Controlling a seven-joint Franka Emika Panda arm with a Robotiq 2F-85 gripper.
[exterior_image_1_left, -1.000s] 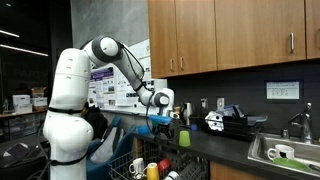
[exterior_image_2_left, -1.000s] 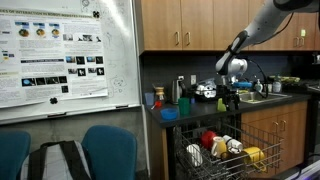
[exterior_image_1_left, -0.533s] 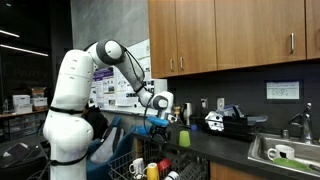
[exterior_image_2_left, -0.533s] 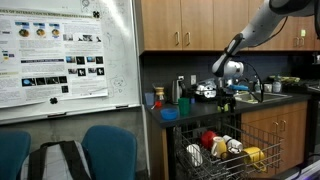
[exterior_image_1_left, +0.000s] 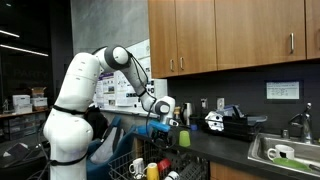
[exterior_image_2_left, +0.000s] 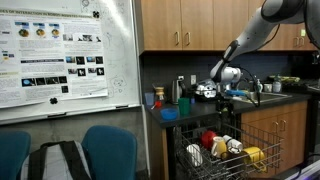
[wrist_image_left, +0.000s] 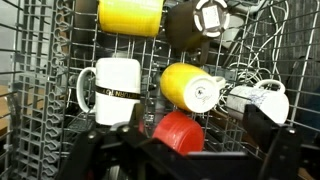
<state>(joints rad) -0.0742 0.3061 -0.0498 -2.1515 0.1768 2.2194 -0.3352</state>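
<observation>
My gripper (wrist_image_left: 185, 152) hangs open and empty over a pulled-out wire dish rack (wrist_image_left: 40, 60). In the wrist view, a red cup (wrist_image_left: 178, 131) lies right below the fingers. A yellow cup (wrist_image_left: 188, 86) and a white mug (wrist_image_left: 115, 86) lie just beyond it. Another yellow cup (wrist_image_left: 130, 15), a dark cup (wrist_image_left: 195, 25) and a second white mug (wrist_image_left: 255, 98) lie further out. In both exterior views the gripper (exterior_image_1_left: 164, 118) (exterior_image_2_left: 228, 88) sits at counter height above the rack (exterior_image_1_left: 122, 166) (exterior_image_2_left: 186, 150).
A dark counter (exterior_image_1_left: 235, 145) holds cups, a black appliance (exterior_image_1_left: 226, 122) and a sink (exterior_image_1_left: 285, 152). Wooden cabinets (exterior_image_1_left: 230, 35) hang above. A whiteboard (exterior_image_2_left: 60, 55) and blue chairs (exterior_image_2_left: 108, 150) stand beside the rack.
The arm has bent and the gripper has sunk a little, shifting sideways over the rack. It stays open and empty.
</observation>
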